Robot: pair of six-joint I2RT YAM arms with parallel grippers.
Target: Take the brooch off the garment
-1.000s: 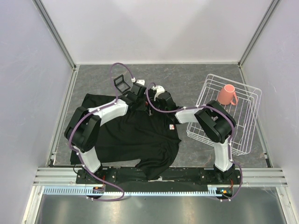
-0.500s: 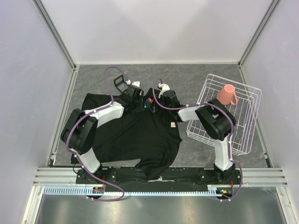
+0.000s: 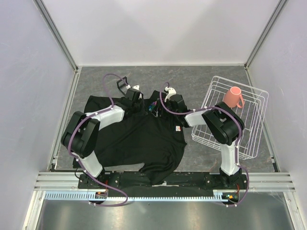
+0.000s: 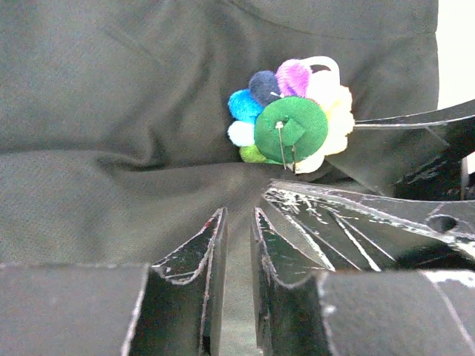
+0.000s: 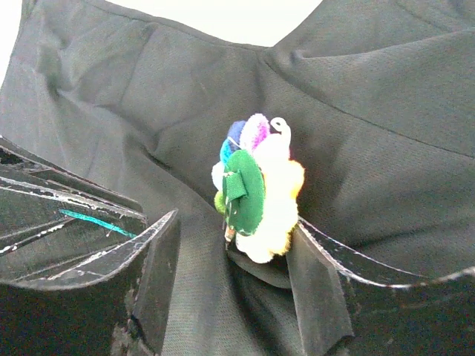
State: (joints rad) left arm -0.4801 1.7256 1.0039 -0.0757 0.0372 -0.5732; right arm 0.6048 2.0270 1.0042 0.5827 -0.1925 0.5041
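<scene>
The black garment (image 3: 139, 139) lies spread on the grey table. The brooch (image 3: 152, 105) sits near its collar, between my two grippers. In the left wrist view the brooch (image 4: 293, 126) shows its green felt back and pin, just beyond my left gripper (image 4: 237, 215), whose jaws are almost shut and empty. In the right wrist view the brooch (image 5: 260, 193) stands between the spread jaws of my right gripper (image 5: 236, 220). It leans on the right finger and is apart from the left finger. From above, the left gripper (image 3: 139, 102) is left of the brooch and the right gripper (image 3: 163, 106) is right of it.
A white wire basket (image 3: 244, 139) holding a pink mug (image 3: 234, 97) stands at the right, close to the right arm. The garment's small white-and-red label (image 3: 178, 128) lies near its right edge. White enclosure walls stand at the back and on both sides.
Both grippers were close to the brooch and hid most of it. They have tilted apart a little, and the brooch now shows more clearly between them.
</scene>
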